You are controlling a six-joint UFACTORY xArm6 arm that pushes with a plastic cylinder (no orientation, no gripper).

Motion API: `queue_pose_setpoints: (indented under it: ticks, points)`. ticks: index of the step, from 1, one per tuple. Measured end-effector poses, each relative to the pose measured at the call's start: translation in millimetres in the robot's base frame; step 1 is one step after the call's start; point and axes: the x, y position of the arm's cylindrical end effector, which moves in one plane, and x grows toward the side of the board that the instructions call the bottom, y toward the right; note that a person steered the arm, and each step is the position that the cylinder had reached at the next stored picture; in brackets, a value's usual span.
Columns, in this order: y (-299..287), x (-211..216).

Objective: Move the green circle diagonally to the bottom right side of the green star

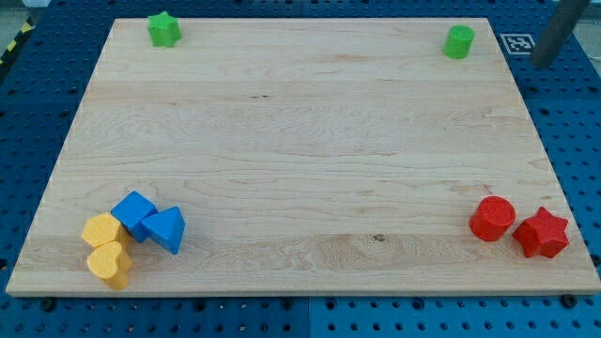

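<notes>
The green circle [459, 42] stands near the board's top right corner. The green star [163, 29] stands near the top left corner, far to the circle's left. My rod enters at the view's top right, and my tip [542, 59] is off the board's right edge, right of the green circle and apart from it.
A red circle [493, 219] and a red star [542, 233] sit at the bottom right. A blue cube [134, 215], a blue triangle [166, 229], a yellow hexagon [101, 230] and a yellow heart [110, 265] cluster at the bottom left. A marker tag [516, 42] lies beside the board's top right corner.
</notes>
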Motion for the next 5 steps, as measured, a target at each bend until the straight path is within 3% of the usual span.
queue_pose_setpoints:
  ticks: [2,3,5]
  points:
    - [-16,-20]
    - [-52,-39]
    - [-93,-36]
